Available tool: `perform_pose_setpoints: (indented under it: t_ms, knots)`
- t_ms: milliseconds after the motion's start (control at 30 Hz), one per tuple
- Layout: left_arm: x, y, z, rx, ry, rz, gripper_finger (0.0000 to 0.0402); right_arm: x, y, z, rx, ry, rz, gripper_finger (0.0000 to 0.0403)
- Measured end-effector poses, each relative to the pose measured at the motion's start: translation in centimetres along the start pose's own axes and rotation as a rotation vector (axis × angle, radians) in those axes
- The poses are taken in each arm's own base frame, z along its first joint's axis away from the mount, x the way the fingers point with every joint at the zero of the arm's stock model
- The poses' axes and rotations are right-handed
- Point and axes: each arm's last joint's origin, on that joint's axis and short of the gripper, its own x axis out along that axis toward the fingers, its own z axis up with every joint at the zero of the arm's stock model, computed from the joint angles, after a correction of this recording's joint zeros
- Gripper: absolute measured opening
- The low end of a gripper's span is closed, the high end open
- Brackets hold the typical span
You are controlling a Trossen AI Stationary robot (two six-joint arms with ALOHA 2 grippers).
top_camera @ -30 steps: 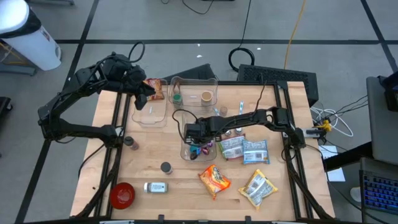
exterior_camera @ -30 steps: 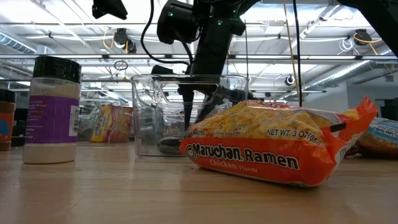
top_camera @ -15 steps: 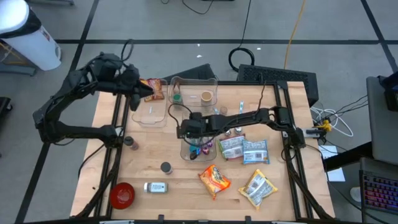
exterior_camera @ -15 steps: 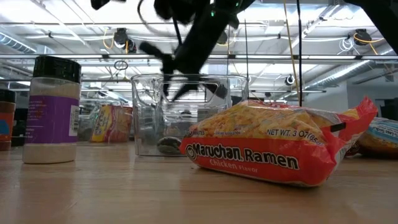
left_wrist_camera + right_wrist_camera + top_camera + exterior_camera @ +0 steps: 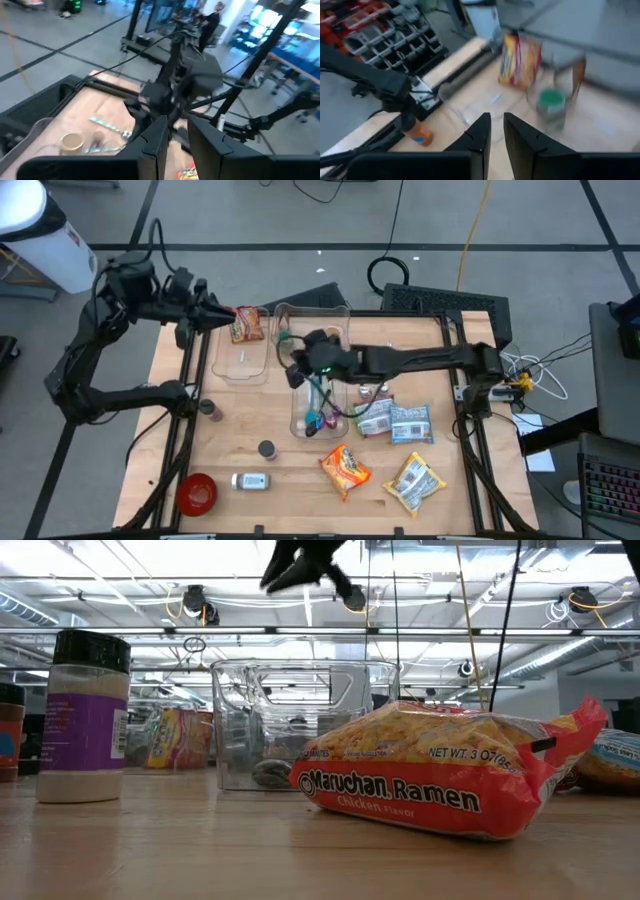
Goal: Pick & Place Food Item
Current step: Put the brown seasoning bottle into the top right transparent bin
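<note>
Both my jaws stand nearly closed and hold nothing: my right gripper (image 5: 296, 370) hangs above the clear container (image 5: 312, 418), my left gripper (image 5: 222, 319) sits off the table's far left corner beside a snack bag (image 5: 246, 325). My likeliest target, the Maruchan ramen packet (image 5: 440, 783), lies flat near the front edge. I judge it light, brittle inside, with slippery crinkly film, so I'd pinch across its short width, gently.
</note>
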Motion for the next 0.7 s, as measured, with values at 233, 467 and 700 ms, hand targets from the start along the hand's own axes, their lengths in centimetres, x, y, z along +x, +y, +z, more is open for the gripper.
perform_pose_setpoints:
  t_ms: [233, 467, 700]
  knots:
    - [2.6, 2.9, -1.3, -0.027, -0.164, -0.148, 0.0081, -5.8, -0.2, 4.6, -0.302, -0.115, 0.112, 0.0047]
    - [4.4, 4.3, -4.4, 0.014, -0.507, -0.218, 0.0081, -10.5, -3.3, 5.3, -0.387, -0.117, 0.333, 0.0047]
    - [4.7, 4.0, -5.7, -0.077, -0.564, -0.332, 0.0081, -14.8, -8.4, 1.7, -0.266, -0.341, 0.479, 0.0047]
